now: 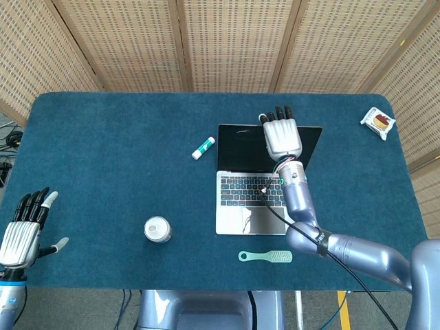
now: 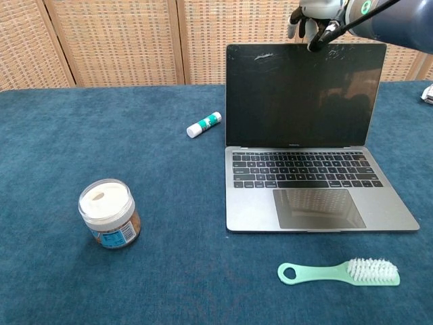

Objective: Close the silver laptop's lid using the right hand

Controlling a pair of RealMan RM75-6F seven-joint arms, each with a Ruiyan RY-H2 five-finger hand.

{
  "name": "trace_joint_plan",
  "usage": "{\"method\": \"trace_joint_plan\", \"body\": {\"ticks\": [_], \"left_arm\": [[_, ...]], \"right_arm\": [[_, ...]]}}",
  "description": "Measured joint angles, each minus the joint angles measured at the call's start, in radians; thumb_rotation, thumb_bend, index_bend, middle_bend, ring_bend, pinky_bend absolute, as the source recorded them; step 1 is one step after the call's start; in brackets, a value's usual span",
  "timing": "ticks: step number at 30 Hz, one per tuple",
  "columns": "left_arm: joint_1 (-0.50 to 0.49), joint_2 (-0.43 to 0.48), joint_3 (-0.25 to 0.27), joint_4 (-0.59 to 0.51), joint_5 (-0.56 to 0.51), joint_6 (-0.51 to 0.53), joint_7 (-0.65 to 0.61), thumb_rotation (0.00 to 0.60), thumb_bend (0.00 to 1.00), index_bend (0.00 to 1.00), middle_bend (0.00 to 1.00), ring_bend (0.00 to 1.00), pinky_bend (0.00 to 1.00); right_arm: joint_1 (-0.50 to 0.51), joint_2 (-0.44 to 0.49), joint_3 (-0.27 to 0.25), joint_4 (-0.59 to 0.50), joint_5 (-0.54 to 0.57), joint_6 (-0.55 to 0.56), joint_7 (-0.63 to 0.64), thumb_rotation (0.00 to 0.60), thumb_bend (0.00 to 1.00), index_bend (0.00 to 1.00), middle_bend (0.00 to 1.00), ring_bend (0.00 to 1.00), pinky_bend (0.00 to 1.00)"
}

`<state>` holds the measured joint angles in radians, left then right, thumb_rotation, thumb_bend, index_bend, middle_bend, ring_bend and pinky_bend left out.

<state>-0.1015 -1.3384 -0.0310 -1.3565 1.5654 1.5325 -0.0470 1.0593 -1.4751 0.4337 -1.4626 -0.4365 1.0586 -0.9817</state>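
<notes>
The silver laptop [image 1: 261,182] [image 2: 304,142] stands on the table with its lid upright and its dark screen facing me. My right hand [image 1: 281,135] [image 2: 312,15] hovers above the lid's top edge, fingers curled down over and past it, holding nothing. Whether it touches the edge I cannot tell. My left hand [image 1: 22,232] hangs at the table's front left corner, fingers spread and empty; the chest view does not show it.
A green-and-white glue stick [image 1: 203,148] [image 2: 204,124] lies left of the laptop. A white-lidded jar [image 1: 157,229] [image 2: 108,214] stands front left. A mint brush [image 1: 266,256] [image 2: 338,272] lies before the laptop. A small packet [image 1: 378,122] sits at the back right corner.
</notes>
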Motion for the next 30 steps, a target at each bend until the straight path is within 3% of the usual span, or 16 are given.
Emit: {"method": "trace_joint_plan", "body": {"ticks": [14, 30], "left_arm": [[0.001, 0.003, -0.001, -0.002, -0.003, 0.005, -0.001, 0.600, 0.01, 0.00, 0.00, 0.00, 0.00], [-0.002, 0.004, 0.003, -0.004, -0.004, -0.002, 0.002, 0.600, 0.01, 0.00, 0.00, 0.00, 0.00]], "right_arm": [[0.023, -0.002, -0.043, 0.008, 0.015, 0.031, 0.011, 0.600, 1.00, 0.33, 0.33, 0.15, 0.07], [0.040, 0.017, -0.076, -0.058, 0.043, 0.104, -0.024, 0.600, 1.00, 0.40, 0.40, 0.20, 0.12]]}}
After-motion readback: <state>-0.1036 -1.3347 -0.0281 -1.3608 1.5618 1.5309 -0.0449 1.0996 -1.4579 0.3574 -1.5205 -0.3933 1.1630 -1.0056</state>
